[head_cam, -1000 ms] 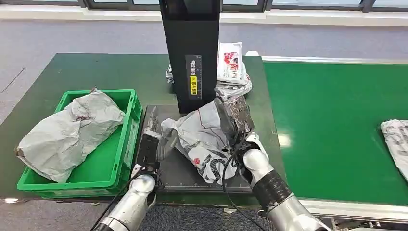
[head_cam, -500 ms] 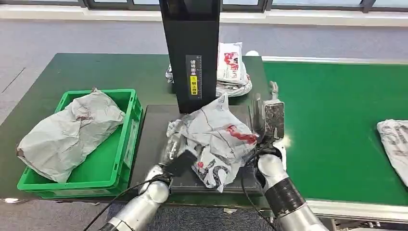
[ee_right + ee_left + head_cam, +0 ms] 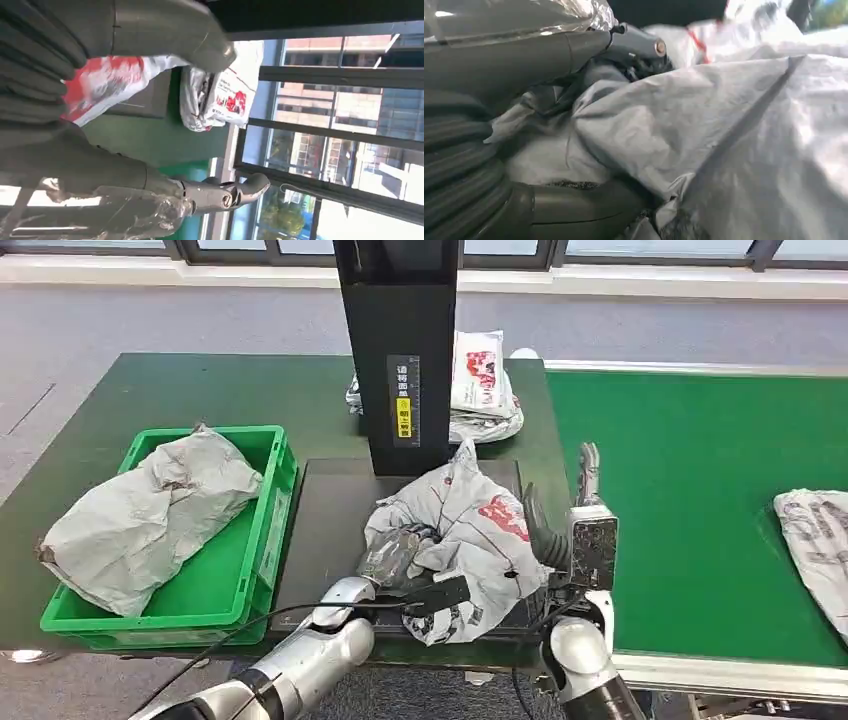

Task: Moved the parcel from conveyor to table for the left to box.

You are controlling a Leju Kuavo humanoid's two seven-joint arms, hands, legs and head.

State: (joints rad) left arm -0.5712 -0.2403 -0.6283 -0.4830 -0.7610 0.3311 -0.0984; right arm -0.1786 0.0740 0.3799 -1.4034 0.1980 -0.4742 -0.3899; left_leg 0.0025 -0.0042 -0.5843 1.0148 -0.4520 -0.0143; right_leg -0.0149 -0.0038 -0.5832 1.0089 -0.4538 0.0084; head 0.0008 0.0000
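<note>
The parcel [image 3: 455, 530], a crumpled grey bag with red print, lies on the dark mat [image 3: 325, 525] at the front edge of the surface [image 3: 200, 390], just ahead of the black post [image 3: 398, 350] and close to the edge that borders the conveyor [image 3: 700, 480]. The transfer from the belt looks finished; the step in hand seems to be the handover to the left side.

The left hand [image 3: 405, 558] rests on the parcel's near-left side, and the left wrist view shows its fingers [image 3: 634, 45] curled into the folds of the bag, holding it. The right hand [image 3: 580, 530] stands upright just beside the parcel's conveyor side, its fingers [image 3: 235, 192] spread wide and holding nothing.

The next move probably calls for the left hand to lift the bag clear of the mat and carry it toward the green crate [image 3: 250, 570] at the front-left corner of the surface. A grey parcel [image 3: 150, 510] already fills much of that crate, so the bag would need to go on top of it or into the remaining gap. The loose plastic may slip or sag in a shallow hold.
</note>
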